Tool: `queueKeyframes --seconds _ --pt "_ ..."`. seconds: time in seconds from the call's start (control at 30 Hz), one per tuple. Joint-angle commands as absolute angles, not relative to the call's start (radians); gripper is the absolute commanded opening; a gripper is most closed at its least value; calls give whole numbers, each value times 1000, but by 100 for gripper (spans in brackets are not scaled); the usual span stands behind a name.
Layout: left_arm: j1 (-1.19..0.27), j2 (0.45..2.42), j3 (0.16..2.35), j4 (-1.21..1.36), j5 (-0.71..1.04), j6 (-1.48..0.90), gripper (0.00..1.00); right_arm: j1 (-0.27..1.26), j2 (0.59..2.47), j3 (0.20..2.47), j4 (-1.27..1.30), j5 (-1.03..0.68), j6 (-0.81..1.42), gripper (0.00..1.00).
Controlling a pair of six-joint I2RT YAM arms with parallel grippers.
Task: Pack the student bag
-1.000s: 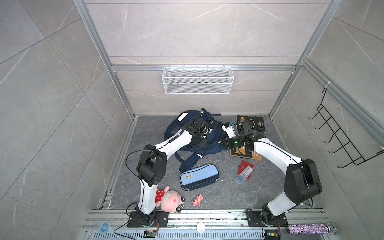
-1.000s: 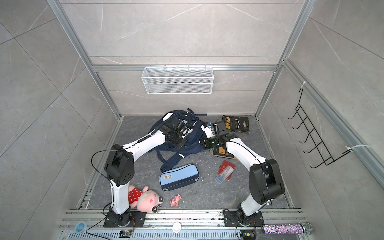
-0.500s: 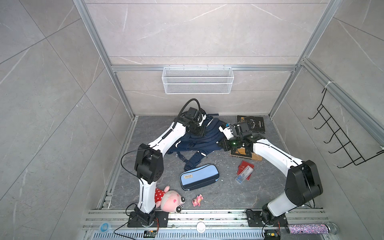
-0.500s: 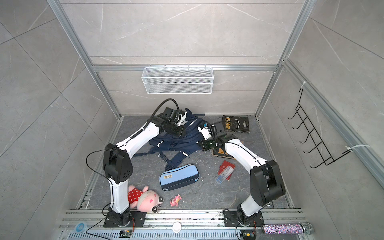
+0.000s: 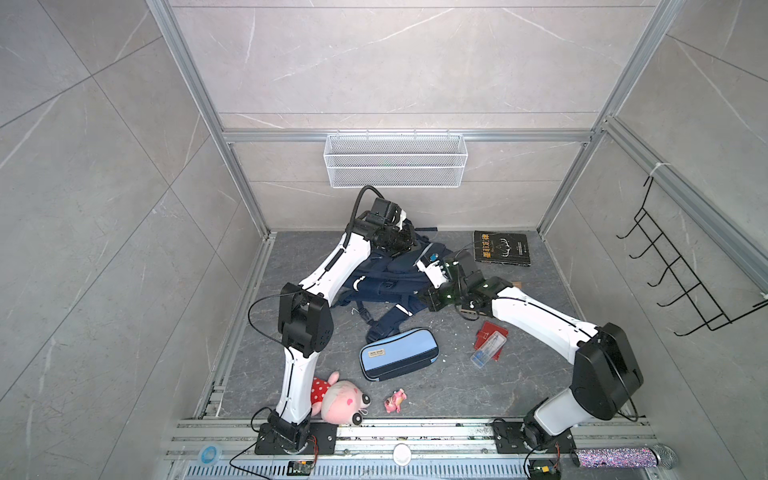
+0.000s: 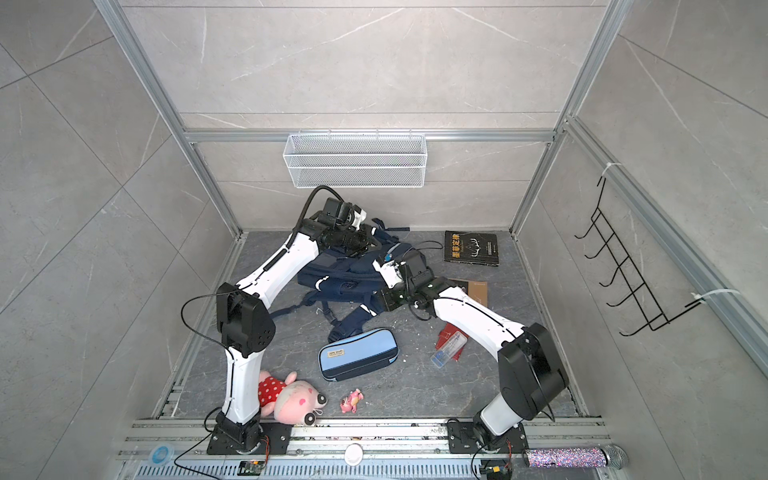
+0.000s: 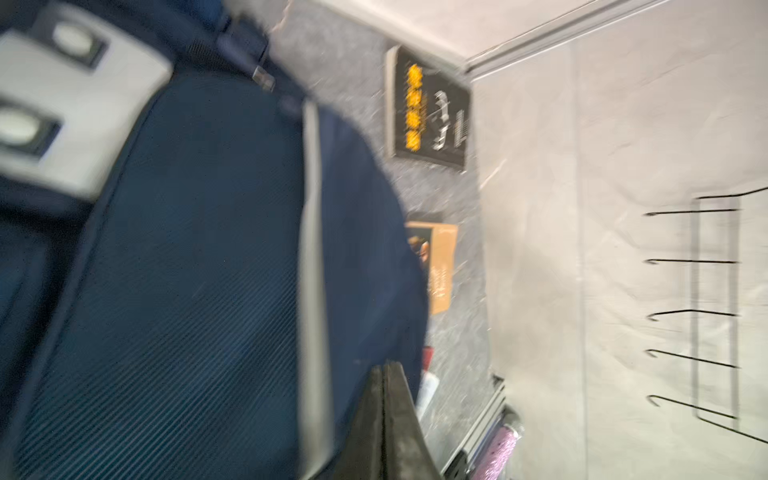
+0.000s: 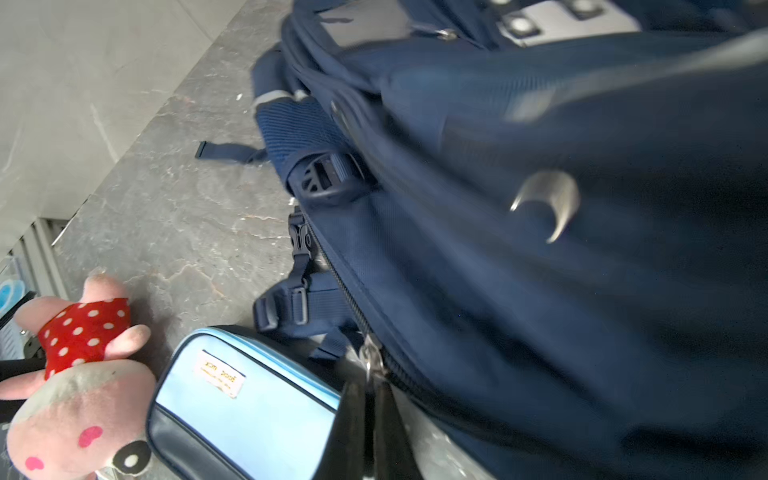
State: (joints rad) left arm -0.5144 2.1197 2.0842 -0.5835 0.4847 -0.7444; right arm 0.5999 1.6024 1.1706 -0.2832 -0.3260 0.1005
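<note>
The student bag (image 5: 386, 274) (image 6: 340, 278), navy with pale stripes, lies bunched at the back of the floor between both arms. My left gripper (image 5: 409, 247) (image 6: 365, 245) is at its raised far end, near the back wall. In the left wrist view its fingertips (image 7: 384, 374) are pressed shut against the bag's fabric (image 7: 199, 249); whether they pinch any does not show. My right gripper (image 5: 422, 298) (image 6: 380, 301) is at the bag's near right edge. In the right wrist view it (image 8: 370, 388) is shut on a silver zip pull (image 8: 370, 359) of the bag (image 8: 540, 291).
A light-blue pencil case (image 5: 399, 353) (image 8: 241, 407) lies in front of the bag. A black book (image 5: 503, 248) (image 7: 430, 112), a brown booklet (image 6: 473, 291) and a red box (image 5: 490, 338) lie to the right. A pink plush (image 5: 336, 397) and a small pink toy (image 5: 395, 401) lie near the front rail. A wire basket (image 5: 395, 160) hangs on the back wall.
My left gripper has risen and moved toward the back wall, and the bag's far end has come up with it and bunched. My right gripper has shifted left along the bag.
</note>
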Motion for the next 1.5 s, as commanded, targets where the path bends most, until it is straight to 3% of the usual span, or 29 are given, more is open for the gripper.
queueKeyframes --seconds 0.0,0.17,0.33,0.37,0.47,0.57,0.67,1.17,1.37,1.47 --pt "-509 2078 2085 -431 559 -897 0 645 1645 1193 -166 -362 175 0" --pt "-497 2075 2061 -447 559 -901 0 663 1694 1233 -136 -359 210 0" --pt "-395 2029 1946 -503 546 -851 0 632 1676 1168 -69 -368 270 0" --pt "-378 2029 1945 -545 548 -803 9 629 1671 1159 -73 -368 270 0" --pt "-357 2051 1988 -753 508 -609 53 609 1648 1117 -62 -372 297 0" --pt "-333 2071 1960 -860 508 -504 63 589 1622 1073 -48 -372 322 0" --pt "-325 2066 1874 -856 507 -473 66 577 1611 1052 -68 -366 322 0" --pt "-377 2172 1743 -608 658 -612 57 539 1611 1041 -91 -347 313 0" --pt "-392 2192 1705 -499 713 -679 45 529 1606 1021 -89 -346 314 0" --pt "-393 2187 1672 -445 731 -716 27 525 1602 1017 -86 -345 316 0"
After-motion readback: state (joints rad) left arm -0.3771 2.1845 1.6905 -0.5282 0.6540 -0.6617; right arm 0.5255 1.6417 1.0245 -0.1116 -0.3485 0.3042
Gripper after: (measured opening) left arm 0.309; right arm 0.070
